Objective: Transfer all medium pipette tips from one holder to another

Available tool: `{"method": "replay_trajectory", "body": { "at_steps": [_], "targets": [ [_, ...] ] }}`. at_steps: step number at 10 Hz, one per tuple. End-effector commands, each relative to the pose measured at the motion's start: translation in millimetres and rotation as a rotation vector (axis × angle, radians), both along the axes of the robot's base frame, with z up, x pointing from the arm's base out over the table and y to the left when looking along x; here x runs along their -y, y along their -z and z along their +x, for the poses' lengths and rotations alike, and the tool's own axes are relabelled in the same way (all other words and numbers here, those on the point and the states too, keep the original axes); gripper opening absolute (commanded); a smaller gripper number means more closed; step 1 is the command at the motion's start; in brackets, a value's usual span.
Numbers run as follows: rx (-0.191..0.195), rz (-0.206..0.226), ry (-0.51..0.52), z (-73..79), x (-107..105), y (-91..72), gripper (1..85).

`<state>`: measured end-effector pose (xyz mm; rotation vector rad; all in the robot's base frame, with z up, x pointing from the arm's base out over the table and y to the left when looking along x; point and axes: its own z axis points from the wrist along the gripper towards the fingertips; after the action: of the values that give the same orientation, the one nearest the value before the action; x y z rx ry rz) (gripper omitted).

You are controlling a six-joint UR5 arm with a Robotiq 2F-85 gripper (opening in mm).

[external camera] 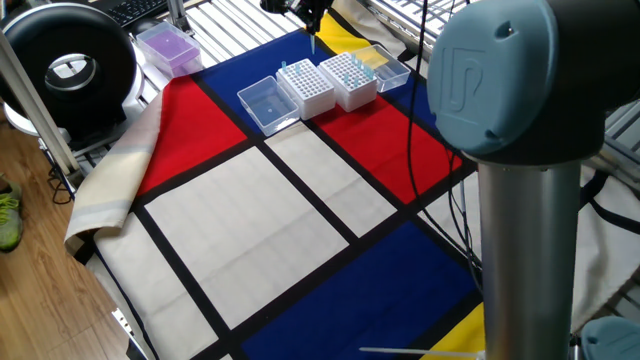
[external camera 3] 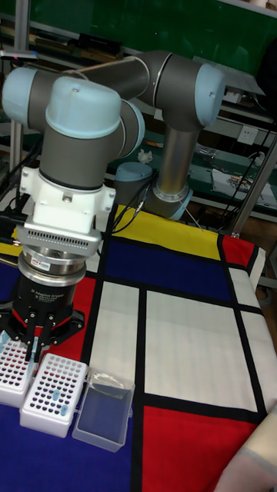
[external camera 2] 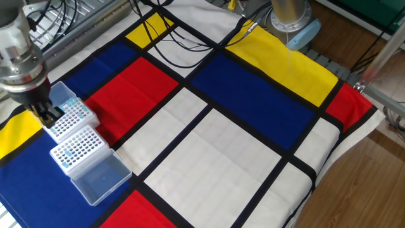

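Observation:
Two white tip holders stand side by side, one (external camera: pixel 310 88) next to the other (external camera: pixel 348 80); each shows again in the other fixed view (external camera 2: pixel 77 149) (external camera 2: pixel 71 118). Each holds a few pale-blue medium pipette tips (external camera: pixel 289 68) (external camera 2: pixel 74 102) along one edge. My gripper (external camera: pixel 312 22) hangs just above the holders, shut on one slender pale-blue tip (external camera: pixel 313 41) that points down. In the tall view the gripper (external camera 3: pixel 32 347) is over the left holder (external camera 3: pixel 11 370), near its right edge.
Clear hinged lids lie open beside the holders (external camera: pixel 263 103) (external camera: pixel 387 66) (external camera 3: pixel 104 415). A purple box (external camera: pixel 168 48) and a black round device (external camera: pixel 70 65) sit off the cloth at the left. Cables (external camera 2: pixel 183 44) cross the colour-block cloth. The arm's column (external camera: pixel 525 200) stands close in front.

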<state>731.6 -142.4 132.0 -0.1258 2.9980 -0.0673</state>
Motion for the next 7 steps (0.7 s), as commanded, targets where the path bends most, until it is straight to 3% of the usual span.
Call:
{"method": "replay_trajectory", "body": {
  "at_steps": [1,7],
  "targets": [
    [0.000,0.025,0.015,-15.0,6,5.0,1.7],
    [-0.002,0.045,0.036,-35.3,3,11.3,1.7]
  ]
}}
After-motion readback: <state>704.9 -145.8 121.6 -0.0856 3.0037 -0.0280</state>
